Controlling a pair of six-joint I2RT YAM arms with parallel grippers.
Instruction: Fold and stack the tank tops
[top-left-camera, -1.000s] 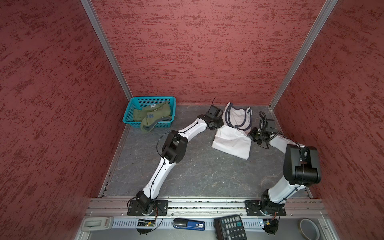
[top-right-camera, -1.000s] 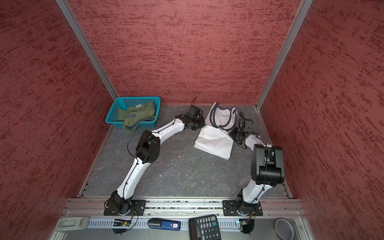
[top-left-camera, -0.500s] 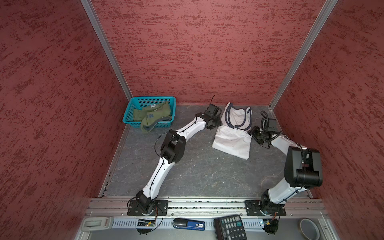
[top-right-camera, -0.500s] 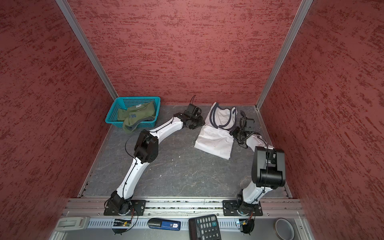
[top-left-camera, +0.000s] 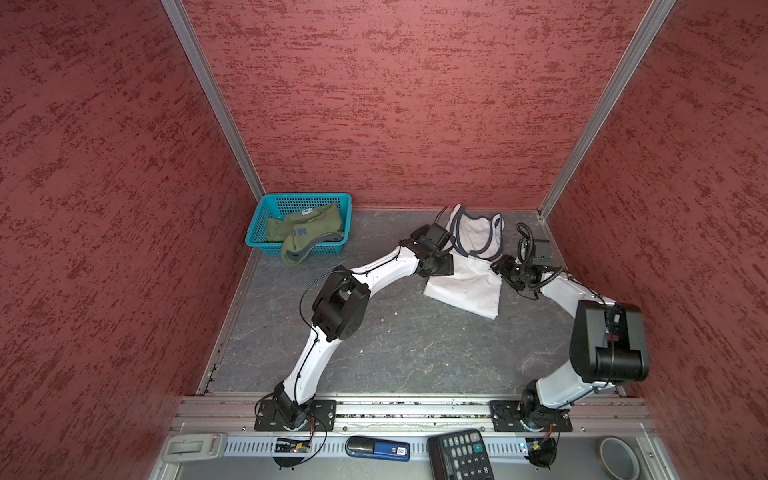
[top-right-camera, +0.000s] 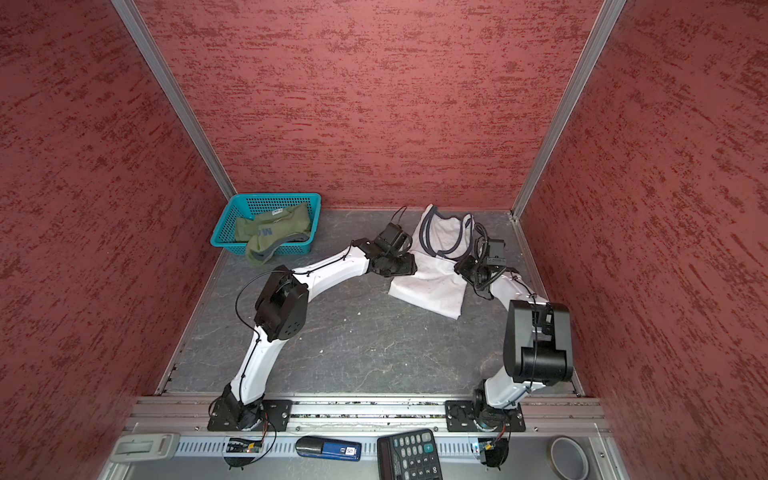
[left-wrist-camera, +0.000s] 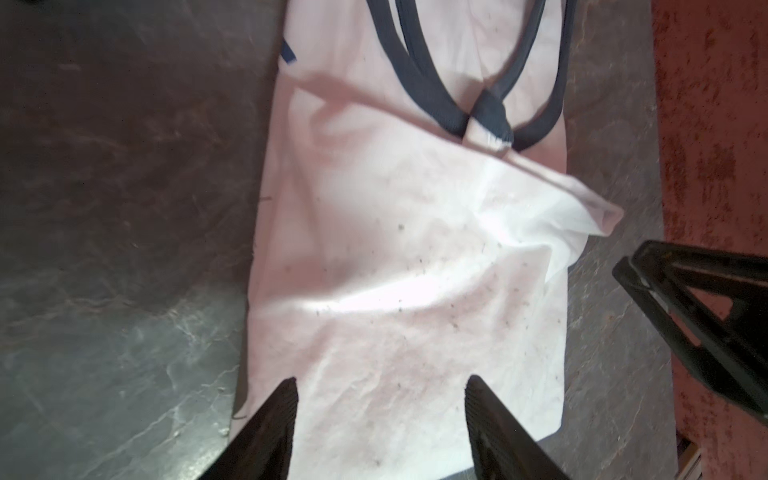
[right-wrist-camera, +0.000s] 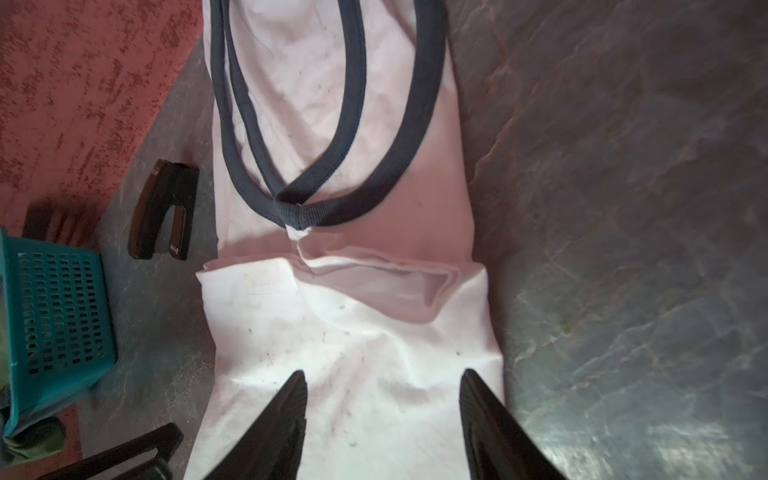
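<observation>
The white tank top (top-left-camera: 465, 286) has grey-blue trim (right-wrist-camera: 354, 124); olive tank top (top-left-camera: 309, 228), teal basket (top-left-camera: 305, 196).

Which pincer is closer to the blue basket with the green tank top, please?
Left. The left pincer hangs over the edge of the white tank top that faces the basket; the right pincer is over its opposite edge, farther away.

I see a rough, red, plaster-like texture on the back wall (top-left-camera: 395, 104), the left wall (top-left-camera: 104, 208) and the right wall (top-left-camera: 685, 208). Two aluminium posts (top-left-camera: 216, 99) stand in the back corners. The floor (top-left-camera: 415, 353) is dark grey with pale marbled veins. An aluminium rail (top-left-camera: 415, 405) runs along the near edge. The light is soft and even.
</observation>
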